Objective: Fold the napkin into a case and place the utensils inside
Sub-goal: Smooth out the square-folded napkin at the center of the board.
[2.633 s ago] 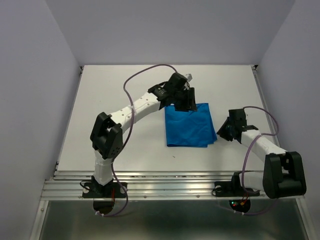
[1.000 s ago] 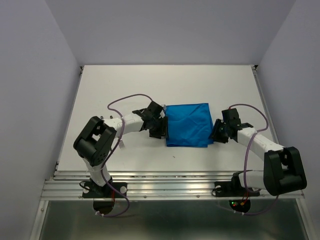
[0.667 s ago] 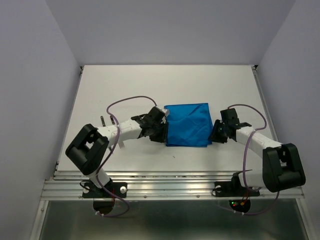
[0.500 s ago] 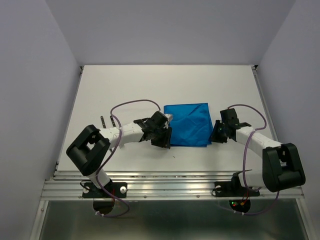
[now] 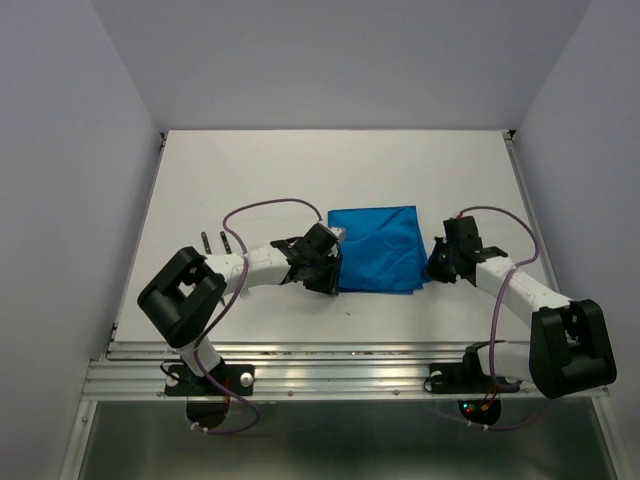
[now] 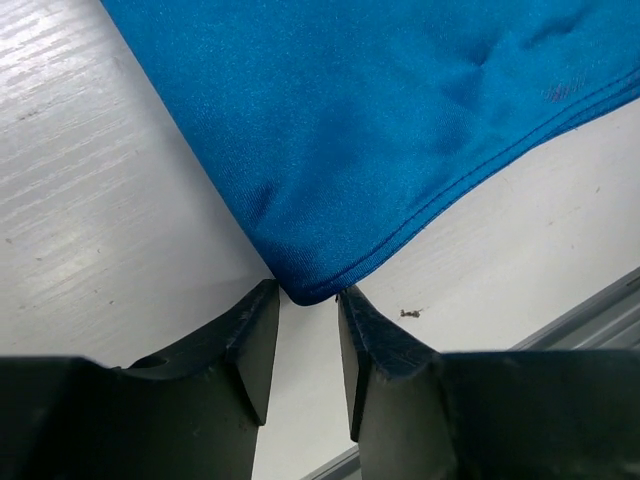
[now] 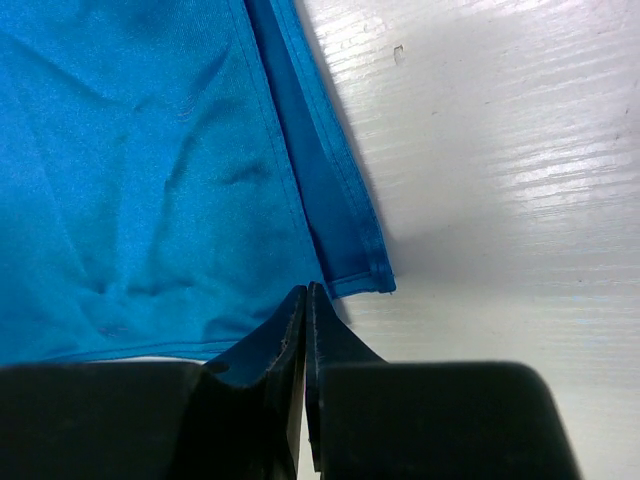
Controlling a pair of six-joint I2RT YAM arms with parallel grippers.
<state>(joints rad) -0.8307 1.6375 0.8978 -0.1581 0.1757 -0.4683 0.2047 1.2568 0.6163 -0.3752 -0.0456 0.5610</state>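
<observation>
The bright blue napkin (image 5: 378,245) lies folded into a flat rectangle at mid-table. My left gripper (image 5: 333,282) is down at its near-left corner. In the left wrist view, the left gripper (image 6: 307,292) is open, its tips either side of the napkin (image 6: 380,120) corner. My right gripper (image 5: 433,268) sits at the napkin's near-right corner. In the right wrist view, the right gripper (image 7: 305,290) has its jaws pressed together on the napkin (image 7: 140,180) edge. Two thin dark utensils (image 5: 205,241) lie partly under the left arm, too small to tell apart.
The white table (image 5: 300,180) is walled left, right and behind. A metal rail (image 5: 350,365) runs along the near edge by the arm bases. Purple cables loop over both arms. A small dark crumb (image 6: 408,313) lies beside the left fingers.
The left gripper came from the middle of the napkin's far edge to the near-left corner, narrowing. The right gripper closed at the near-right corner.
</observation>
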